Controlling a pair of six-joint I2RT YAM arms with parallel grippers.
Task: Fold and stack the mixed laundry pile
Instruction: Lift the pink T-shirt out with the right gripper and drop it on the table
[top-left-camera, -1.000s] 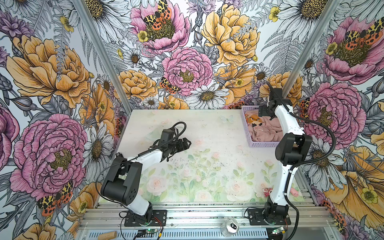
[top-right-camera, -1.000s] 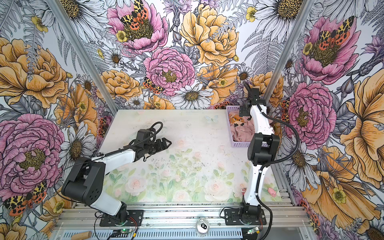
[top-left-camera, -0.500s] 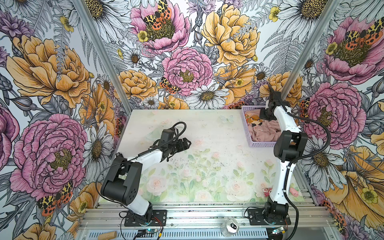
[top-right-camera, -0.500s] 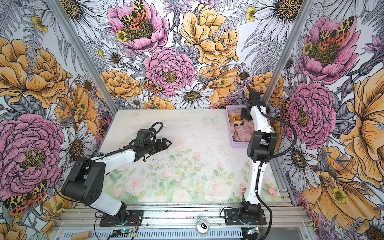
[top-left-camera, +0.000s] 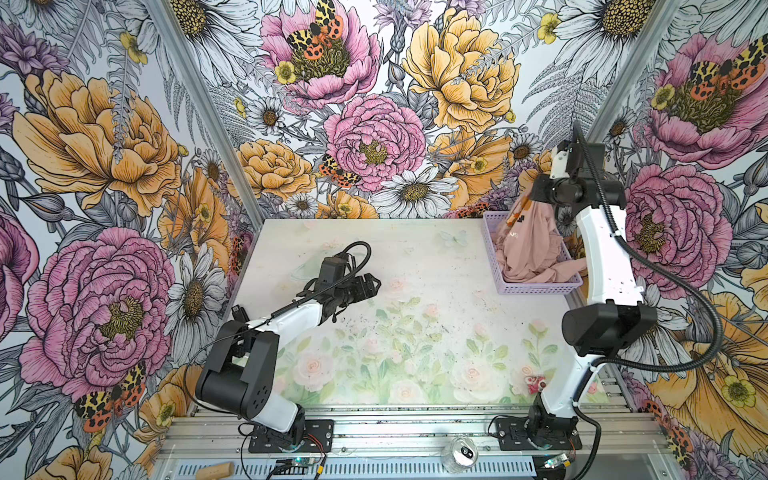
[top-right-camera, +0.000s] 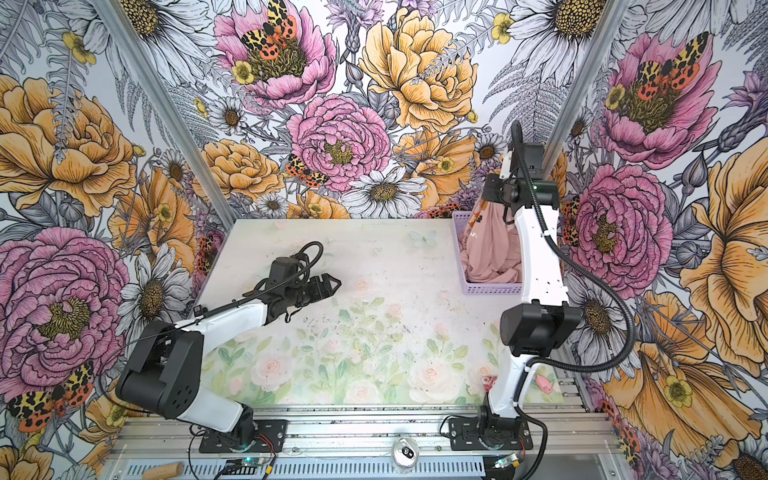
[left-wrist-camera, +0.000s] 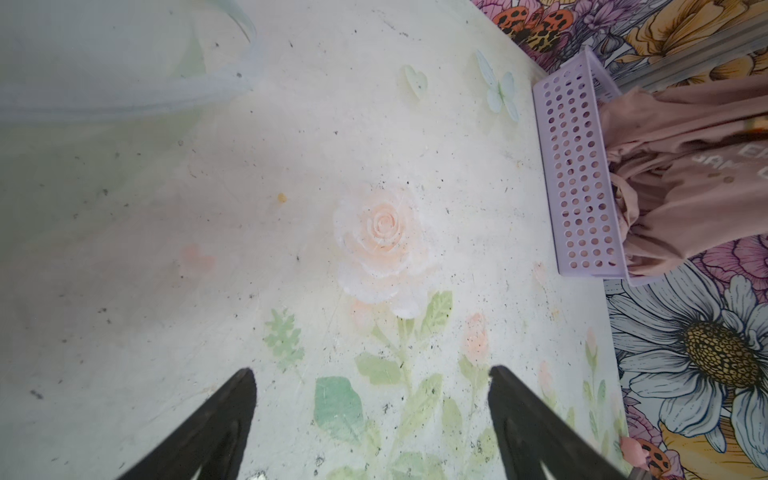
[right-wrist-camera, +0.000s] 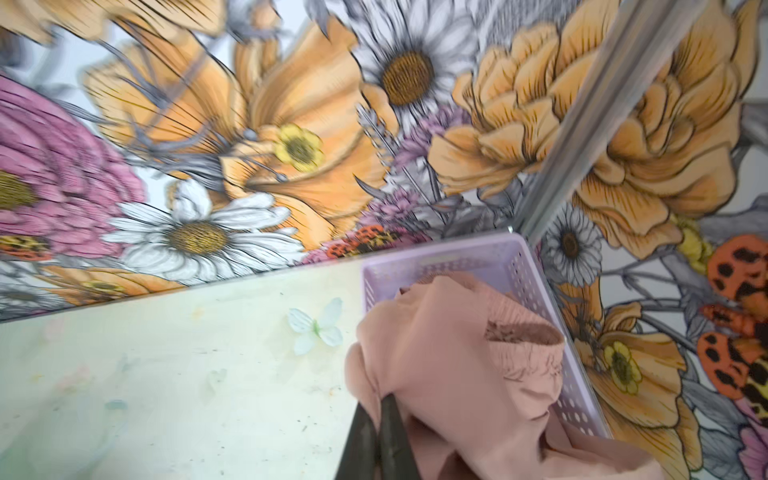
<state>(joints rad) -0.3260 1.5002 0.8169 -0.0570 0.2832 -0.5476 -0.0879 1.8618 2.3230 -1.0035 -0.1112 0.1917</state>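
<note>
The mixed laundry pile (top-left-camera: 536, 257) (top-right-camera: 494, 262) of dusty-pink cloth fills the lavender basket (top-left-camera: 536, 289) (top-right-camera: 492, 289) at the table's back right corner. My right gripper (top-left-camera: 531, 203) (top-right-camera: 490, 200) (right-wrist-camera: 384, 401) hangs above the basket, shut on a fold of a pink garment (right-wrist-camera: 440, 353). That cloth is pulled up in a stretched cone from the pile. Orange print (top-left-camera: 517, 214) and white lettering (left-wrist-camera: 744, 162) show on it. My left gripper (top-left-camera: 374, 284) (top-right-camera: 334, 284) (left-wrist-camera: 372, 374) stands open and empty over the bare table, left of centre.
The basket (left-wrist-camera: 577, 166) (right-wrist-camera: 440, 253) sits tight against the back and right walls. A drinks can (top-left-camera: 460, 451) and a wooden piece (top-left-camera: 216, 471) lie on the front rail. A small pink-red object (top-left-camera: 534, 382) rests by the right arm's base.
The right gripper went from open to shut in the basket, then rose, drawing the pink garment up out of the pile. The left arm has moved only slightly.
</note>
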